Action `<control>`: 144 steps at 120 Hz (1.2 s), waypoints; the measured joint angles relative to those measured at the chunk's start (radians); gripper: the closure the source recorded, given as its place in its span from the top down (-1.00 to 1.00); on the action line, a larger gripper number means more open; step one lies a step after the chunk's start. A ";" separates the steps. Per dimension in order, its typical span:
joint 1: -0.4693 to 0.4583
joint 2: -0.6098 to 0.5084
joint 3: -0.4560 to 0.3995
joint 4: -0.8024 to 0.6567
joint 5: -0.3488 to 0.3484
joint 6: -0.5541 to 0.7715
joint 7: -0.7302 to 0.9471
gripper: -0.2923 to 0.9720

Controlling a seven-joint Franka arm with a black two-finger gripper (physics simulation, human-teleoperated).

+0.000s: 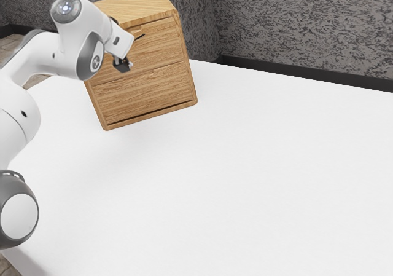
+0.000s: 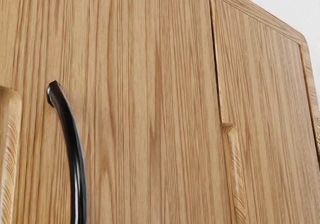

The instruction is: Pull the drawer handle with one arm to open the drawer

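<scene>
A light wooden cabinet [image 1: 142,61] stands tilted at the back of the white table [image 1: 245,177], with two drawer fronts one above the other. My gripper [image 1: 124,64] hovers close in front of the upper drawer front [image 1: 153,42], near its edge toward the exterior view's left. In the wrist view a curved black handle [image 2: 70,149] runs along that drawer front [image 2: 150,109], just ahead of my hand. A narrow seam [image 2: 217,59] separates it from the neighbouring drawer front [image 2: 265,114]. Both drawers look flush with the cabinet.
The cabinet sits near the table's back corner, with a dark rough wall [image 1: 295,18] behind it. A wide stretch of bare white table spreads toward the exterior view's right and front. My own arm [image 1: 37,67] fills the exterior view's left side.
</scene>
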 joint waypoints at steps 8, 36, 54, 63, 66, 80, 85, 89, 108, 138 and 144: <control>0.000 0.000 0.000 -0.008 -0.001 0.001 0.000 0.54; 0.006 -0.002 0.001 -0.038 0.000 0.005 0.000 0.56; -0.005 -0.031 0.007 -0.082 -0.006 0.006 -0.002 0.51; -0.011 -0.055 0.010 -0.120 -0.006 0.006 -0.015 0.45; -0.013 -0.065 0.011 -0.134 -0.004 0.007 -0.022 0.41; -0.046 -0.099 0.052 -0.170 0.005 0.006 -0.061 0.19; -0.062 -0.109 0.069 -0.175 0.003 0.004 -0.075 0.15; -0.069 -0.115 0.077 -0.178 0.003 0.002 -0.084 0.20; -0.086 -0.145 0.096 -0.231 0.006 -0.002 -0.129 0.45; -0.123 -0.200 0.137 -0.295 0.012 -0.004 -0.189 0.22; -0.137 -0.211 0.152 -0.298 0.007 -0.006 -0.198 0.29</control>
